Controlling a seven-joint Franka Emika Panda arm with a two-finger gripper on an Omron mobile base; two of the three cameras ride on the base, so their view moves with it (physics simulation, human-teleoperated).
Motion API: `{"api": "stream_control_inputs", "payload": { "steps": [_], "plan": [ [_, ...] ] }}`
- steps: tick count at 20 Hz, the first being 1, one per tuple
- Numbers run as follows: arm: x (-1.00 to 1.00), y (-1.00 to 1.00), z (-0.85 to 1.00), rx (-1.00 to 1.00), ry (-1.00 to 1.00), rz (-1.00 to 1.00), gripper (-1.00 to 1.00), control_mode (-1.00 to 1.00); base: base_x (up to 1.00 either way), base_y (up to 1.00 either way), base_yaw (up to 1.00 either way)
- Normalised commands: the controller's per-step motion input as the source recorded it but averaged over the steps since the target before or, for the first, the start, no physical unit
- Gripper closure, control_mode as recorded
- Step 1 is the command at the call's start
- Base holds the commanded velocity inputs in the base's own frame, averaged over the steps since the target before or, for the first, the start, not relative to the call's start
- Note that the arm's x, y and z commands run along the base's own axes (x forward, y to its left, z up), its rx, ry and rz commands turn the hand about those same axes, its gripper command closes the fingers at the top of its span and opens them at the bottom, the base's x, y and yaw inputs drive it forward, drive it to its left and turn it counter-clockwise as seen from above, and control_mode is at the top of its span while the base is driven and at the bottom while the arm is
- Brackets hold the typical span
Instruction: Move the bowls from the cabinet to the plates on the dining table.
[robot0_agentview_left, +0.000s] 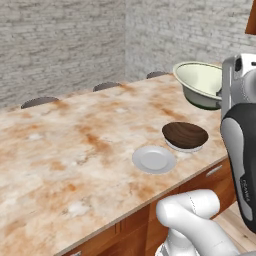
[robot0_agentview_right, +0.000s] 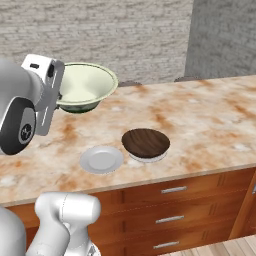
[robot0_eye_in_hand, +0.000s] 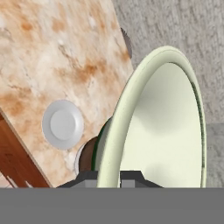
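We see the gripper (robot0_eye_in_hand: 109, 177) clamped on the rim of the cream bowl (robot0_agentview_right: 86, 86), one finger on each side of the wall, as the hand view shows at its bottom edge. In both base views this bowl hangs in the air above the dining table (robot0_agentview_left: 65, 150), tilted a little, its dark green band showing on the underside. It touches nothing but the fingers.

On the marbled top, near the front edge, sits the dark brown bowl (robot0_agentview_right: 146, 143). It rests on a white plate (robot0_agentview_right: 150, 158), whose rim peeps out beneath it. Just beside it, to its left, lies the second plate (robot0_agentview_right: 101, 159), bare and flat on the stone. The two plates are close but apart.

In the left base view the held bowl (robot0_agentview_left: 200, 82) is farther along the table than the brown bowl (robot0_agentview_left: 185, 135) and the bare plate (robot0_agentview_left: 154, 159). In the hand view the bare plate (robot0_eye_in_hand: 62, 124) appears past the cream bowl's (robot0_eye_in_hand: 162, 127) outer wall, with a sliver of the brown bowl (robot0_eye_in_hand: 89, 155) next to it.

Below the table's near edge run wooden drawers (robot0_agentview_right: 170, 205) with short silver handles.
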Motion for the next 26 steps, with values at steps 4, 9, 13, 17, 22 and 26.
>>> {"api": "stream_control_inputs", "payload": {
  "steps": [4,9,13,17,22,26],
  "plan": [
    [0.04,0.01,-0.21,0.01,0.07,0.00,1.00,-1.00,0.00,0.00,0.00],
    [0.14,0.08,-0.23,0.01,0.07,0.00,1.00,-1.00,0.00,0.00,0.00],
    [0.26,0.23,-0.35,0.00,0.11,-0.01,1.00,-1.00,0.00,0.00,0.00],
    [0.32,0.17,-0.37,0.00,0.09,-0.02,1.00,-1.00,0.00,0.00,0.00],
    [0.37,0.14,-0.42,0.00,0.06,-0.02,1.00,-1.00,0.00,0.00,0.00],
    [0.45,0.14,-0.47,-0.03,0.02,-0.02,1.00,-1.00,0.00,0.00,0.00]
  ]
}}
